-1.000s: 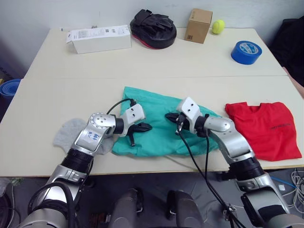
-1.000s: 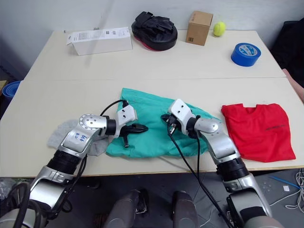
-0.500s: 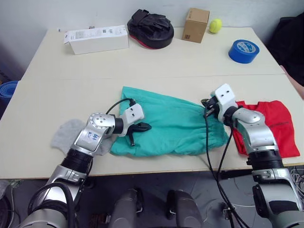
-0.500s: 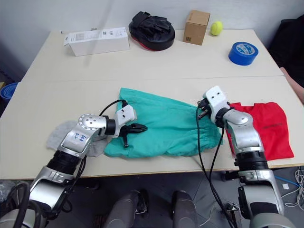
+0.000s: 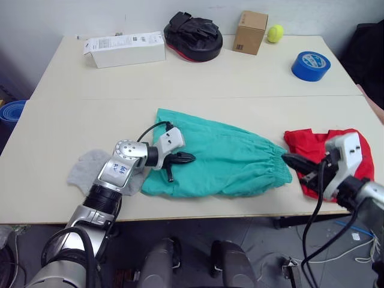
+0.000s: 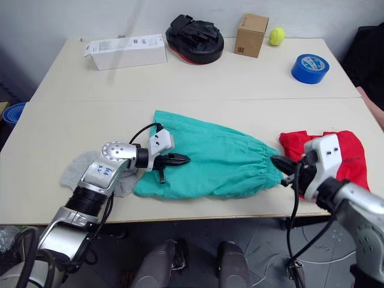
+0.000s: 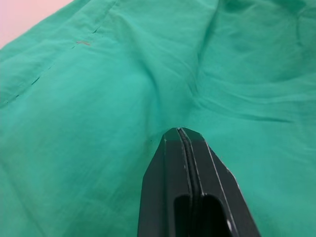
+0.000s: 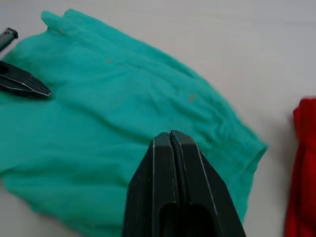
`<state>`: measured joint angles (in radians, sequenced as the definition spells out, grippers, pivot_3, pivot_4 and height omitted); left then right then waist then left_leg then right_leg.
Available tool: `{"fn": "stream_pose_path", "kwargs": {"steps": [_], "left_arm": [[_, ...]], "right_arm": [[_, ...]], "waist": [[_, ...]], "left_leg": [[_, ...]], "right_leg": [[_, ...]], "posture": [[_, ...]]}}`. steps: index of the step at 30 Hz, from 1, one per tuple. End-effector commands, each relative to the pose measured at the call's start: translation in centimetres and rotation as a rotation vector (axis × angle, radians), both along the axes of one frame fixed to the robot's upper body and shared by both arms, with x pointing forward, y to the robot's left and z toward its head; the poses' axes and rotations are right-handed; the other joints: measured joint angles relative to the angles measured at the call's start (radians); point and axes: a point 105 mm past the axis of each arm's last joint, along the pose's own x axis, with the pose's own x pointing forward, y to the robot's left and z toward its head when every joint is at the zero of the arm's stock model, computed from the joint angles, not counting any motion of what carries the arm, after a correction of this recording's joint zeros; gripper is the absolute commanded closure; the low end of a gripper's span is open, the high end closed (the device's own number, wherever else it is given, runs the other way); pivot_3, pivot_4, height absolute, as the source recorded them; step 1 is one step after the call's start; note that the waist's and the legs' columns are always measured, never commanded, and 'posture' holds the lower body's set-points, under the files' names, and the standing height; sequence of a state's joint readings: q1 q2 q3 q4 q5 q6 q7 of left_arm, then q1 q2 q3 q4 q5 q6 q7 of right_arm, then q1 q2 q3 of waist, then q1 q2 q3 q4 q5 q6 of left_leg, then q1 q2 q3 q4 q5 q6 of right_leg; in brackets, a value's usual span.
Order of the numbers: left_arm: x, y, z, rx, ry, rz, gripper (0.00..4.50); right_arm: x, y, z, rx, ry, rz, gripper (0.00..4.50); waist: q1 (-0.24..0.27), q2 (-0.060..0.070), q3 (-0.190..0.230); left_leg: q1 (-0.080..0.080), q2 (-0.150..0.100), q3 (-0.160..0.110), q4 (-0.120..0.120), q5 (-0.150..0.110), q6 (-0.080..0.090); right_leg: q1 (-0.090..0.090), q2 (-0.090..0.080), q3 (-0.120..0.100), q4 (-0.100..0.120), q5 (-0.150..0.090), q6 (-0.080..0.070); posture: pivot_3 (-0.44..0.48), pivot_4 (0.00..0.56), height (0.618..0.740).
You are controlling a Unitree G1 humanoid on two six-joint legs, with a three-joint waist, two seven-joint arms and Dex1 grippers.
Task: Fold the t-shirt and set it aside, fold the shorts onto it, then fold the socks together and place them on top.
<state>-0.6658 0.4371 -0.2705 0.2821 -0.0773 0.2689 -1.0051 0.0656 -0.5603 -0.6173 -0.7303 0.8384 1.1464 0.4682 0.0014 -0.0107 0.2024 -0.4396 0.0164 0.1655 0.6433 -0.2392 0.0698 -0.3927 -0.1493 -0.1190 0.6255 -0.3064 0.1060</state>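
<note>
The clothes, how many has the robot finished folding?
One, it seems: the red t-shirt lies folded at the right side. The green shorts are spread flat beside it, not on it. The left pincer is shut over them; the right pincer is shut near the waistband. The grey socks wait untouched at the left.

The left arm is bent at the elbow and reaches in toward the middle. Its left claw (image 5: 180, 159) is closed, with the two black fingers pressed flat together. The right arm is pulled back to the right side. Its right claw (image 5: 293, 161) is closed too, fingers tight together and pointing left.
</note>
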Motion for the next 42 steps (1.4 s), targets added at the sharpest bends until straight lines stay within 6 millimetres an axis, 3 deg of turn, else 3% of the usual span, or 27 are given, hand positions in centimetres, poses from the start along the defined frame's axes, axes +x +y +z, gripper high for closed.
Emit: {"fn": "stream_pose_path", "kwargs": {"steps": [1, 3, 6, 13, 21, 27, 35, 38, 42], "left_arm": [[0.0, -0.9, -0.3, 0.037, -0.045, -0.057, 4.50], [0.1, -1.3, -0.2, 0.028, -0.044, -0.060, 4.50], [0.3, -1.6, -0.2, 0.025, -0.051, -0.068, 4.50], [0.4, -2.2, 0.0, 0.024, -0.060, -0.087, 4.50], [0.3, -2.3, 0.1, 0.029, -0.074, -0.092, 4.50], [0.2, -1.9, 0.2, 0.036, -0.082, -0.081, 4.50], [0.2, -1.5, 0.3, 0.041, -0.084, -0.056, 4.50], [0.4, -1.5, 0.6, 0.035, -0.090, -0.041, 4.50], [0.9, -1.6, 0.7, 0.020, -0.078, -0.008, 4.50]], "right_arm": [[-2.6, 1.1, -0.8, 0.043, 0.059, -0.024, 4.11], [-3.7, 1.8, -1.9, 0.098, 0.119, -0.038, 3.62], [-4.5, 2.0, -2.9, 0.155, 0.174, -0.086, 2.53], [-3.9, 1.3, -4.3, 0.422, 0.269, -0.249, 0.04], [-1.6, 2.0, -5.7, 0.680, 0.383, -0.309, 0.04], [1.6, 1.7, -6.9, 0.826, 0.421, -0.401, 0.04], [4.6, 3.8, -7.6, 0.822, 0.424, -0.356, 0.04], [5.2, 3.6, -7.3, 0.812, 0.387, -0.366, 0.94], [6.0, 2.0, -5.9, 0.753, 0.290, -0.386, 2.50]], "waist": [[0.003, 0.000, 0.000], [0.006, 0.000, 0.000], [0.005, 0.000, 0.000], [0.007, 0.000, -0.001], [0.000, 0.000, -0.001], [-0.008, -0.002, -0.003], [-0.023, -0.007, -0.007], [-0.029, -0.008, -0.007], [-0.028, -0.008, -0.007]], "left_leg": [[0.000, 0.000, 0.000, -0.001, 0.000, 0.000], [0.000, 0.000, 0.000, -0.005, 0.000, -0.001], [0.001, -0.001, 0.001, -0.008, 0.001, -0.001], [0.002, -0.001, 0.002, -0.012, 0.001, -0.001], [0.002, -0.001, 0.002, -0.011, 0.002, 0.000], [0.003, -0.001, 0.002, -0.011, 0.003, 0.004], [0.003, 0.000, 0.002, -0.012, 0.003, 0.003], [0.003, 0.000, 0.002, -0.013, 0.004, 0.003], [0.003, 0.000, 0.003, -0.013, 0.005, 0.000]], "right_leg": [[-0.001, 0.000, 0.000, -0.001, 0.000, 0.000], [0.000, 0.000, 0.000, -0.003, 0.000, 0.000], [-0.001, 0.000, 0.001, -0.005, 0.000, 0.000], [-0.001, 0.000, 0.001, -0.006, 0.000, 0.000], [-0.001, 0.001, 0.001, -0.006, 0.000, 0.000], [0.000, 0.001, 0.002, -0.007, 0.003, 0.000], [-0.001, 0.001, 0.003, -0.007, 0.004, -0.001], [-0.001, 0.001, 0.003, -0.007, 0.004, -0.001], [-0.001, 0.001, 0.003, -0.007, 0.004, -0.001]], "posture": [[0.000, 0.150, 0.740], [0.000, 0.150, 0.740], [0.000, 0.150, 0.740], [0.000, 0.150, 0.740], [0.000, 0.150, 0.740], [0.000, 0.150, 0.740], [0.000, 0.150, 0.740], [0.000, 0.150, 0.740], [0.000, 0.150, 0.740]]}}
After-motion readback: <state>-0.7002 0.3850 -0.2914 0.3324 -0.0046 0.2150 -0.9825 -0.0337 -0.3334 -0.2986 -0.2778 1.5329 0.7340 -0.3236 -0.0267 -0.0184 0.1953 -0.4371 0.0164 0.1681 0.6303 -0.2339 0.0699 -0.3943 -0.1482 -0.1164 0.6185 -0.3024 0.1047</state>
